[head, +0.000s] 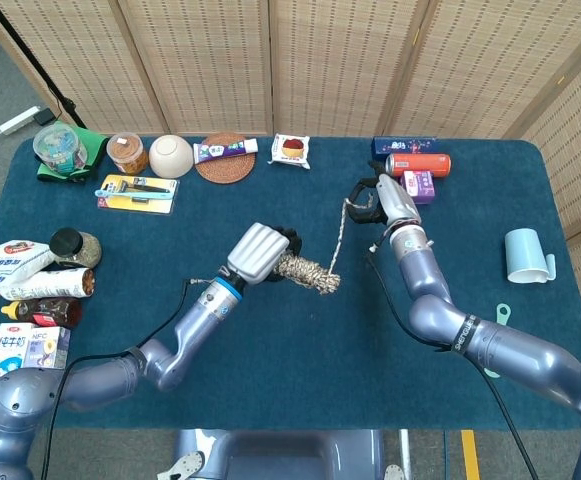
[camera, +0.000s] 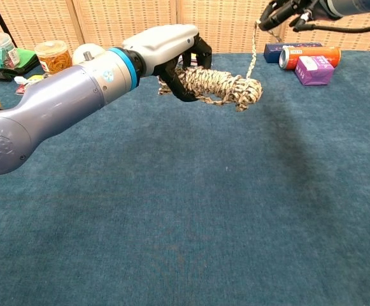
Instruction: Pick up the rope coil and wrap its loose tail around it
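Note:
My left hand [head: 259, 251] [camera: 172, 48] grips one end of the beige rope coil [head: 308, 273] [camera: 221, 87] and holds it level above the blue table. The loose tail [head: 341, 232] [camera: 253, 51] runs taut from the coil's far end up to my right hand [head: 387, 200] [camera: 285, 9], which pinches it higher and to the right. Most of the right hand is cut off at the top of the chest view.
An orange can [head: 419, 164], a blue box [head: 402, 146] and a purple box [head: 417, 186] lie just behind the right hand. A bowl [head: 171, 155], jars and packets line the back and left edges. At the right edge stands a pale blue cup [head: 527, 256].

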Controlling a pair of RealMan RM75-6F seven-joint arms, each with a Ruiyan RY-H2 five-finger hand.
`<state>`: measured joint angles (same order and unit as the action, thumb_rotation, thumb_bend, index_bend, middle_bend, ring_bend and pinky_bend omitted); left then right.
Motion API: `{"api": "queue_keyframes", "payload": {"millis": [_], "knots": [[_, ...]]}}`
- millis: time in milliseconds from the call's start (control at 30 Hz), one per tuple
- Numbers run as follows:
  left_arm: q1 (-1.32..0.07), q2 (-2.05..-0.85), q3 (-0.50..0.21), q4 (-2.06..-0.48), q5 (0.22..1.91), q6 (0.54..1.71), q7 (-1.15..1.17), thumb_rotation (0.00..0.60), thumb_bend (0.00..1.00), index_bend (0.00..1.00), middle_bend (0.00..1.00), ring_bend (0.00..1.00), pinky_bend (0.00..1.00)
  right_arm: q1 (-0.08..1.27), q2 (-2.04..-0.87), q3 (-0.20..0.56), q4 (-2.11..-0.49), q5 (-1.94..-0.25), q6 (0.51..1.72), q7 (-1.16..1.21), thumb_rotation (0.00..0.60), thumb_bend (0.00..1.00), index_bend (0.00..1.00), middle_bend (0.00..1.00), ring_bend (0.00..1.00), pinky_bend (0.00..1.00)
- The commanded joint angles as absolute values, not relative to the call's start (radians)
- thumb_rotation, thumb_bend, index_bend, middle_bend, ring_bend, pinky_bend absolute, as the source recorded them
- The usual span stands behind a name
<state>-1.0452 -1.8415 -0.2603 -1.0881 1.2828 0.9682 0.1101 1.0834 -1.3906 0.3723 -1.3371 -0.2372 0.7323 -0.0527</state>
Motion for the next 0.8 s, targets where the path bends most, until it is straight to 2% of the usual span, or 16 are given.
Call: {"api": "queue_keyframes", "payload": {"millis": [33,400,800], "knots": [[-1.039,-1.825,-0.278,-1.129,1.266,0.969,0.127,0.600,0.47,0.66,0.49,0.51,0.61,1.068,-1.399,0.365,-1.325,-0.238,0.712,-0.047,0.600,0.49,0.72,0.00,0.00,0.00],[-1.054,-1.878,-0.361,-1.163,1.157,1.016,0.267,0.600,0.46,0.66,0.49,0.51,0.61,1.008,-1.403,0.335,-1.379,-0.257,0.641,-0.008,0.600,0.49,0.72,0.00,0.00,0.00],[-1.081,-1.965,-0.415,-1.106,1.081,1.066,0.362,0.600,0.46,0.66,0.49,0.51,0.61,0.933,-1.338,0.304,-1.606,-0.392,0.670,0.017,0.600,0.49,0.71,0.00,0.00,0.00]]}}
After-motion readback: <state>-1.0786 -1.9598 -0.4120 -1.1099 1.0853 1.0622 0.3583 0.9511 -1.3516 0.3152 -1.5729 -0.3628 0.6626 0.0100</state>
